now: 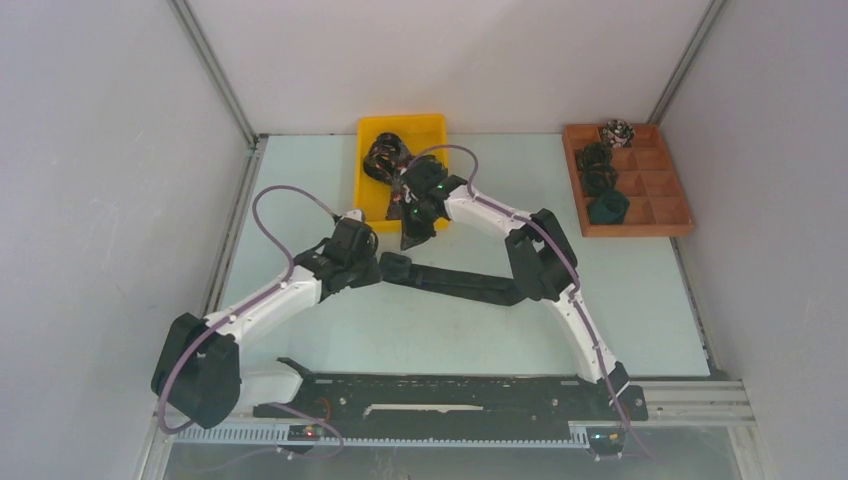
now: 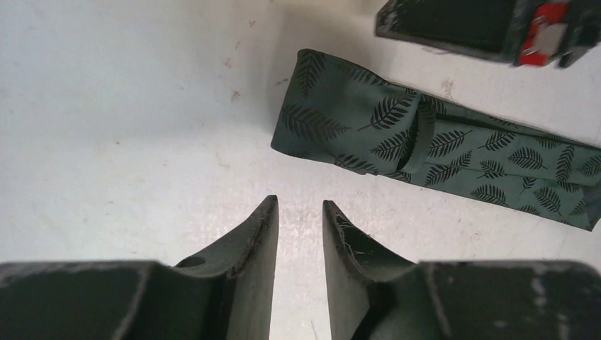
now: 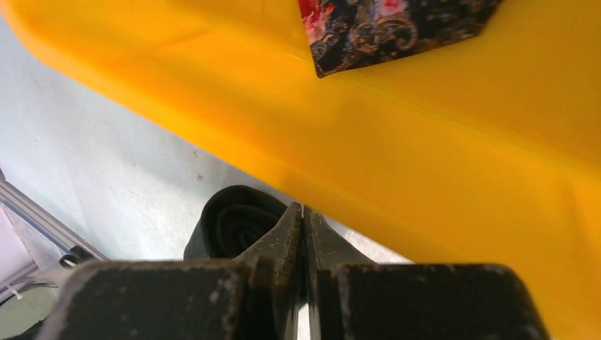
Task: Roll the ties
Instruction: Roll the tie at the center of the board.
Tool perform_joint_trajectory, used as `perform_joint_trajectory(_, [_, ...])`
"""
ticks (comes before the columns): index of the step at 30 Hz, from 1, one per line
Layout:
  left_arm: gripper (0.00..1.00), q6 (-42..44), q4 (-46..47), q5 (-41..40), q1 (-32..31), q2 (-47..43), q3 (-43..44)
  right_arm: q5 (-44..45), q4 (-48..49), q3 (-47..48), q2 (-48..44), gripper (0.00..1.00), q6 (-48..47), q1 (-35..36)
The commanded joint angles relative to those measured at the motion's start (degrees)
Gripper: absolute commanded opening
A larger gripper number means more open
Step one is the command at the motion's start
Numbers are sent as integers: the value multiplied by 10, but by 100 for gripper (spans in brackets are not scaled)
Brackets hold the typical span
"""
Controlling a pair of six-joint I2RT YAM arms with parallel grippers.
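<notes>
The left gripper (image 2: pixel 300 212) hangs low over the desk (image 1: pixel 450 330), its jaws narrowly apart with nothing between them. The green tie (image 2: pixel 453 142), printed with dark leaves, lies flat at 1 o'clock from them, near but not touching. From above it runs from the left gripper toward 3 o'clock, across the desk's middle.

The right gripper (image 3: pixel 303 212) sits at the 6 o'clock edge of the yellow bin (image 3: pixel 425 156), jaws pressed together with only a hairline between. A dark roll (image 3: pixel 230 219) rests on the desk just beside its left finger; I cannot tell whether any cloth is pinched. A paisley tie (image 3: pixel 383 28) with red flowers lies in the bin, along with a dark tangle of loose ties (image 1: pixel 385 155).

At 2 o'clock a wooden tray (image 1: pixel 665 185) holds rolled ties (image 1: pixel 600 180) in its left-hand compartments.
</notes>
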Motion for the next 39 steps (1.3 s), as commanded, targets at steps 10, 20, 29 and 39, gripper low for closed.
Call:
perform_joint_trajectory(10, [64, 66, 16, 16, 47, -66, -8, 8, 73, -150, -184, 16, 14, -13])
perform_joint_trajectory(20, [77, 71, 65, 60, 81, -27, -11, -35, 152, -237, -196, 19, 57, 22])
perform_joint_trajectory(29, [76, 79, 85, 131, 107, 25, 3, -37, 163, -240, -170, 13, 65, 26])
perform_joint_trajectory(39, [74, 79, 113, 161, 108, 71, 1, -37, 188, -281, -162, 9, 68, 19])
